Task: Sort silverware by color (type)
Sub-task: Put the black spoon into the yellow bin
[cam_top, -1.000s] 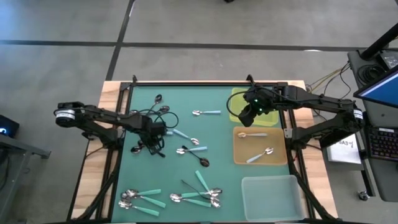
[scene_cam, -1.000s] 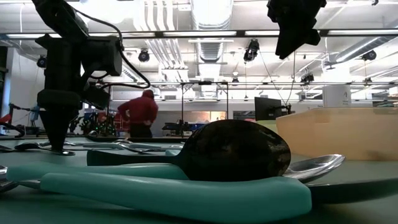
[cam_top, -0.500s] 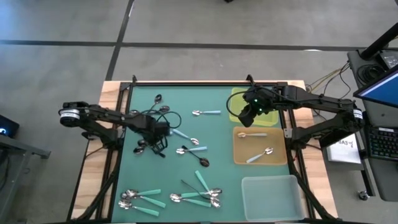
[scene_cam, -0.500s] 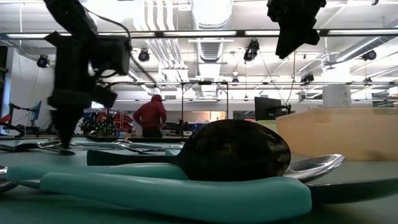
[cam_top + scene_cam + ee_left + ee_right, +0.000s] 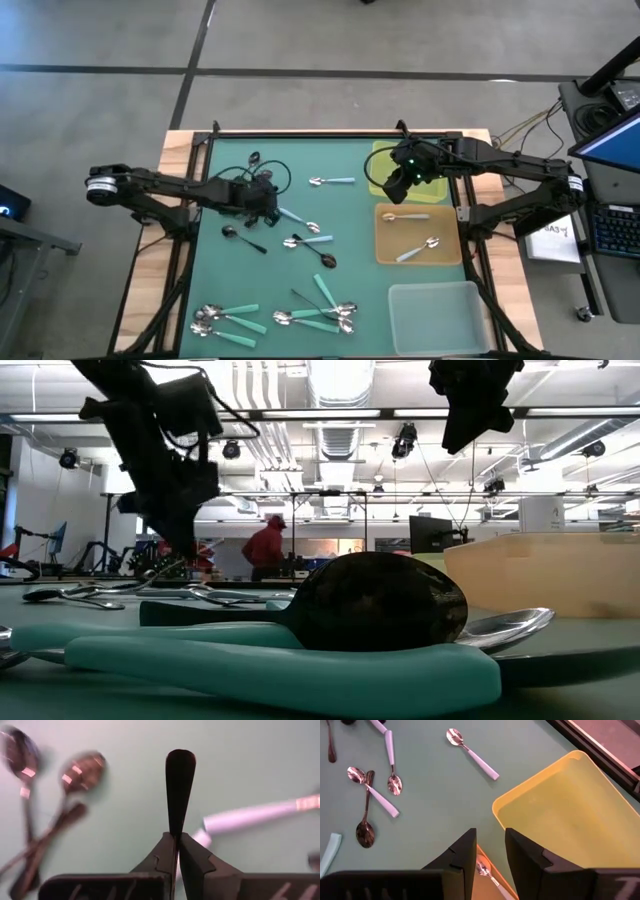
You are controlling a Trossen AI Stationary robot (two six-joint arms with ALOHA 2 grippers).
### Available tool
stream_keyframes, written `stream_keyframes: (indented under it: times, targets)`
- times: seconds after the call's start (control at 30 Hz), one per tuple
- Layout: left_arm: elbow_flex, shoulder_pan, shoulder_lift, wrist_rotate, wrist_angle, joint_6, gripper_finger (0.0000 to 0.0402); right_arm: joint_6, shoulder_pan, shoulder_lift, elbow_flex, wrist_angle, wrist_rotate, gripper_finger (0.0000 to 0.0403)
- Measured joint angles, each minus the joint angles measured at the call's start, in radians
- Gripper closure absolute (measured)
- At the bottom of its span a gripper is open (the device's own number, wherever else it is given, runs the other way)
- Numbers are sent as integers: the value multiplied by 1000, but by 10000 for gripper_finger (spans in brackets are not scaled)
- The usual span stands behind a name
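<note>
left gripper (image 5: 176,840) pinched tight on black spoon handle (image 5: 179,790) — right gripper (image 5: 490,851) part open, empty.

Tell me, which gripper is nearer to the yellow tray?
The right gripper: it hovers at the yellow tray. The left gripper, shut on a black-handled spoon, is far across the mat.

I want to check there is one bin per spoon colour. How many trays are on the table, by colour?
yellow tray: 1
orange tray: 1
clear tray: 1
Total: 3
</note>
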Motion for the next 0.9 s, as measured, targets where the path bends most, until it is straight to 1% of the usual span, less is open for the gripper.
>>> stream_keyframes:
  times: [0.07,0.13,0.27,0.47,0.57,0.67,0.77,0.9]
  targets:
    - [0,0,-29,-50,37,-9,401,1,0,0,0,0,0,310]
    - [1,0,-61,-89,110,-9,401,9,0,0,0,3,10,310]
    - [1,0,-120,-103,316,-7,401,15,0,0,-9,64,25,310]
    - [3,0,-138,-109,700,65,401,34,0,0,-38,248,15,310]
    - [12,0,-125,-109,841,87,402,65,1,0,-57,365,5,310]
    - [25,0,-106,-109,907,89,402,80,0,0,-88,500,-56,310]
    - [55,0,-83,-109,912,72,402,100,0,0,-120,650,-127,310]
    - [118,0,-34,-108,912,45,402,154,0,0,-171,824,-189,307]
